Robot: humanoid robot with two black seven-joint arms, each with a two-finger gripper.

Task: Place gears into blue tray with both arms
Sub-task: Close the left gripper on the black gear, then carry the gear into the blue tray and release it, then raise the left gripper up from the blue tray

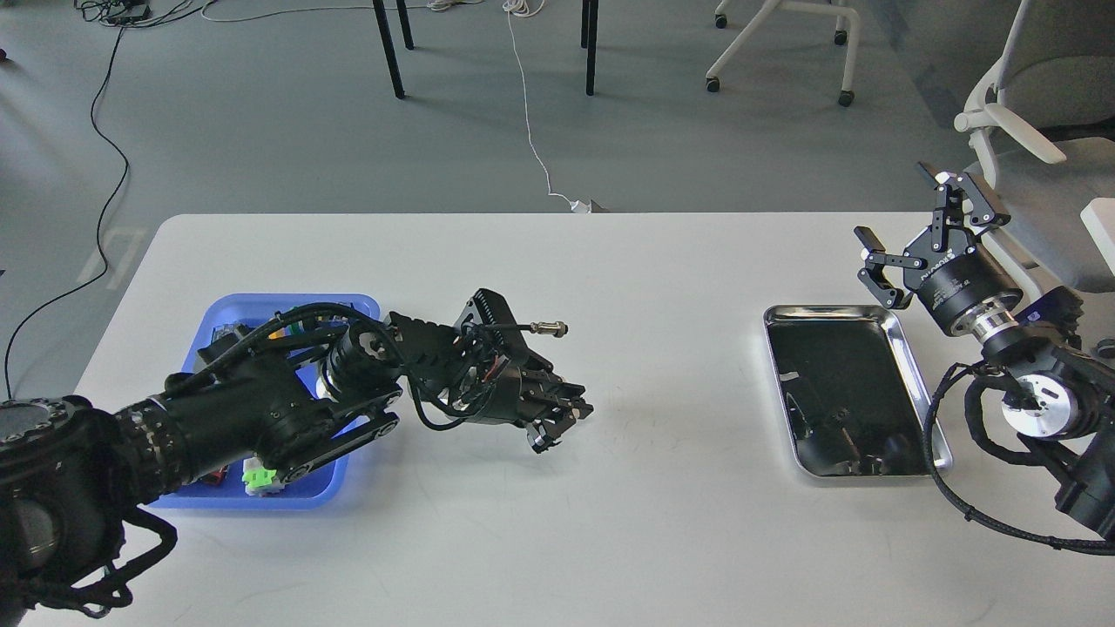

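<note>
My left gripper (564,420) hovers just above the white table, right of the blue tray (261,300). Its fingers are shut together on a tiny black gear (578,409) that is hard to tell from the dark fingertips. The left forearm lies across the blue tray and hides most of what is inside it. My right gripper (910,225) is raised at the far right, beyond the table's right edge region, open and empty.
A shiny steel tray (827,308) lies on the right of the table, with dark reflections inside. Colourful push-buttons (257,477) show at the blue tray's edges. Office chairs and table legs stand on the floor behind.
</note>
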